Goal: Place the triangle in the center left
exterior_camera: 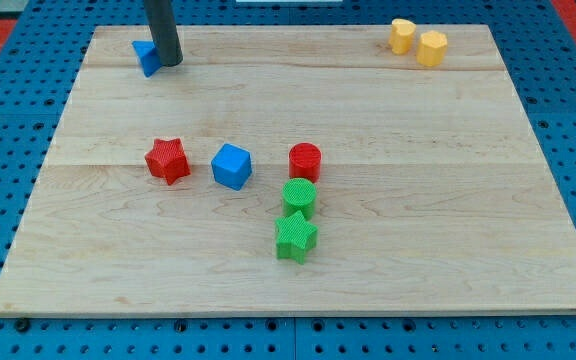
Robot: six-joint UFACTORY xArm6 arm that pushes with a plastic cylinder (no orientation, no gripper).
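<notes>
**Blue triangle sitting at the top left, rod right beside it**

There is no claw on this arm, so nothing is opening, closing or gripping; the arm is ending in a plain dark rod, and my tip is resting on the desk near its top-left corner.

The blue triangle is lying just to the view's left of my tip, close enough that the two are looking as if they are touching, though the rod is hiding the block's right part and I cannot tell contact for sure. That is the relation the coming move is turning on: the triangle is sitting near the top edge, and the centre left of the desk is lying toward the view's bottom from it, roughly level with the red star but further left. My tip is standing to the block's right side, not above it, so in my judgement a push from here is sending the block leftward off the desk rather than down. The tip is probably needing to come round to the block's top side first. The block's long axis cannot be made out.

The other blocks are lying well apart from this corner: the blue cube and red cylinder mid-desk beside the red star, the green cylinder and green star just below them, and two yellow blocks at the top right.

No brand, label or writing is showing anywhere.
</notes>
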